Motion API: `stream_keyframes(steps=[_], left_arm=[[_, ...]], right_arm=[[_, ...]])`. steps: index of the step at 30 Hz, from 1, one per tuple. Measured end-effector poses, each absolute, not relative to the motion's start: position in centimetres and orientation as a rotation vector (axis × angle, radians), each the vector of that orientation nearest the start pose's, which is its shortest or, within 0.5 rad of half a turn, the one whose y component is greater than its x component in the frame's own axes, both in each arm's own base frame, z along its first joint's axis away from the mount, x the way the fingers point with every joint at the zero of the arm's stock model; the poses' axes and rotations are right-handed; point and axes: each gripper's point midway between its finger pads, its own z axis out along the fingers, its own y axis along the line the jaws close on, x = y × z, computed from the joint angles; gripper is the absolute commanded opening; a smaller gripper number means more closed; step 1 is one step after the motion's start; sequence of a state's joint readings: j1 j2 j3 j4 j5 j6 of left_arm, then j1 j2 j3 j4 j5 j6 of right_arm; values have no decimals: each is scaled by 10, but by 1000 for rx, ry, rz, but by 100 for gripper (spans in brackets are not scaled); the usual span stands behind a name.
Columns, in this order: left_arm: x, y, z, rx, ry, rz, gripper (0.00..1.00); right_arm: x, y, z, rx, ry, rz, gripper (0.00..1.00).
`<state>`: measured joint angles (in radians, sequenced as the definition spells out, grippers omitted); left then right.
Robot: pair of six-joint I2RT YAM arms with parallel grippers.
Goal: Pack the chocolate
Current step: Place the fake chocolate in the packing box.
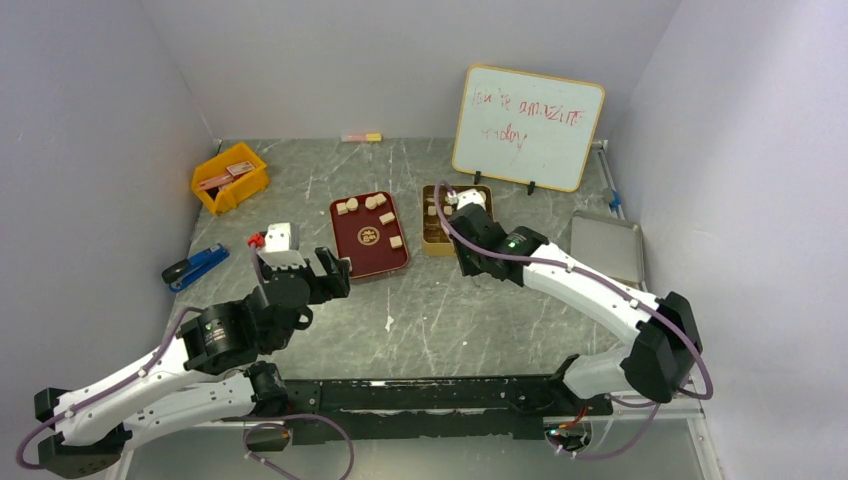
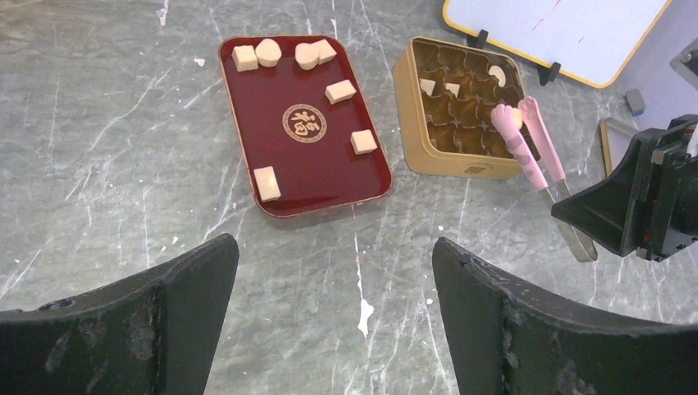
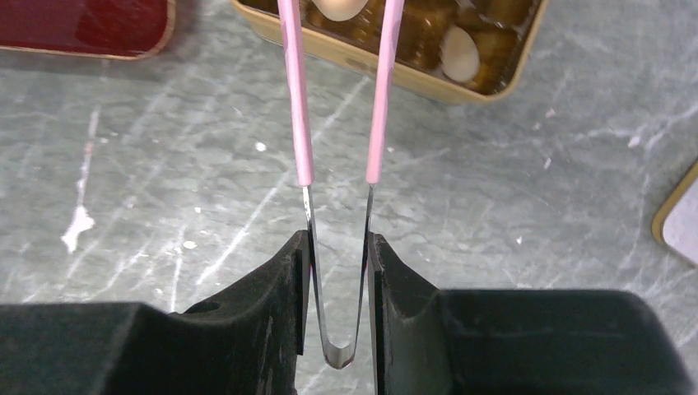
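Marble table (image 1: 450, 310) | whiteboard (image 1: 528, 125) behind tin (image 2: 449, 160) | left tool (image 2: 336, 247) wide | right tool (image 3: 339, 247) grips tongs (image 3: 300, 123)

plain white walls (image 1: 320, 60) box in three sides; grey marbled table (image 1: 480, 310) with pale streaks and scuffs; soft even light all over

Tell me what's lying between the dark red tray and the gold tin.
Nothing: only a bare strip of grey marbled tabletop separates the red tray from the gold tin. The left wrist view shows it best.
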<state>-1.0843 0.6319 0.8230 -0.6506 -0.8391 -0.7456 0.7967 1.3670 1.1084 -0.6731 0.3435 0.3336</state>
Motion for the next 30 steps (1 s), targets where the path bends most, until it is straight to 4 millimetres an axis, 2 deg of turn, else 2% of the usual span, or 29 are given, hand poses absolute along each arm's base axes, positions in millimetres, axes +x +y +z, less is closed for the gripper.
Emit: stream_keyframes(steps=[4,9,15,30], left_arm=[[198,-137,253,-188,1883,-406,92],[198,-137,253,-187,1883,-408,92],[198,-137,253,-187,1884,-410,92],[198,-137,253,-187,1884,-410,92]], right_arm=[[263,183,135,-365,2429,36,8],[262,166,121,-331,2467,2,8],[265,161,119,-306,2473,0,10],[271,164,115,-292,2470,31,22]])
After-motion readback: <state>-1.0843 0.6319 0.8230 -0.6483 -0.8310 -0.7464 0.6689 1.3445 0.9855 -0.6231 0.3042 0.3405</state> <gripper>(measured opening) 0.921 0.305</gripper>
